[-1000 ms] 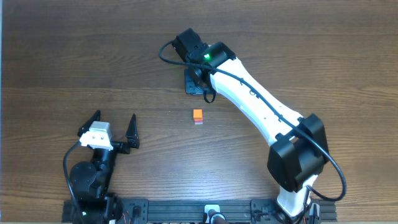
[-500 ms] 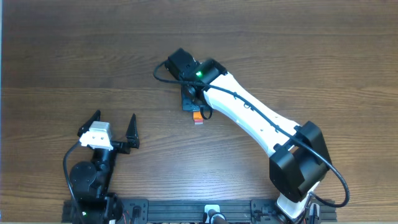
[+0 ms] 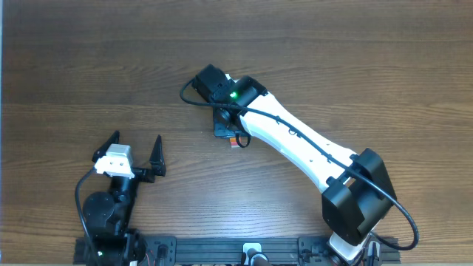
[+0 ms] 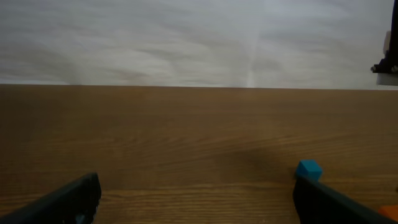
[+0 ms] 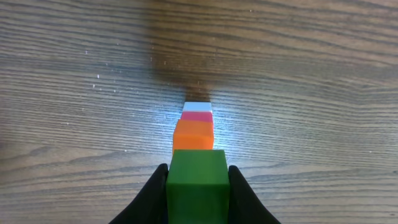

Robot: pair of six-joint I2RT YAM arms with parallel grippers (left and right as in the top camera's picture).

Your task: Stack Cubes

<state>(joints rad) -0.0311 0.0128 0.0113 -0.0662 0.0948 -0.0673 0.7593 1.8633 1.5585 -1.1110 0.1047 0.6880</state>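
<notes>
**Green cube held at the stack**

We see the right claw (image 5: 198, 174) closed snugly on a green cube (image 5: 198, 186), one finger against each side. Just past it on the bench (image 5: 323, 74) stands a stack: an orange cube (image 5: 194, 135) on top, a pink cube (image 5: 197, 116) under it and a pale cube (image 5: 198, 106) lowest. We cannot tell whether green touches orange. The left claw (image 3: 136, 138) sits near its base, spread wide and holding nothing. A blue cube (image 4: 308, 169) rests alone on the bench.
</notes>
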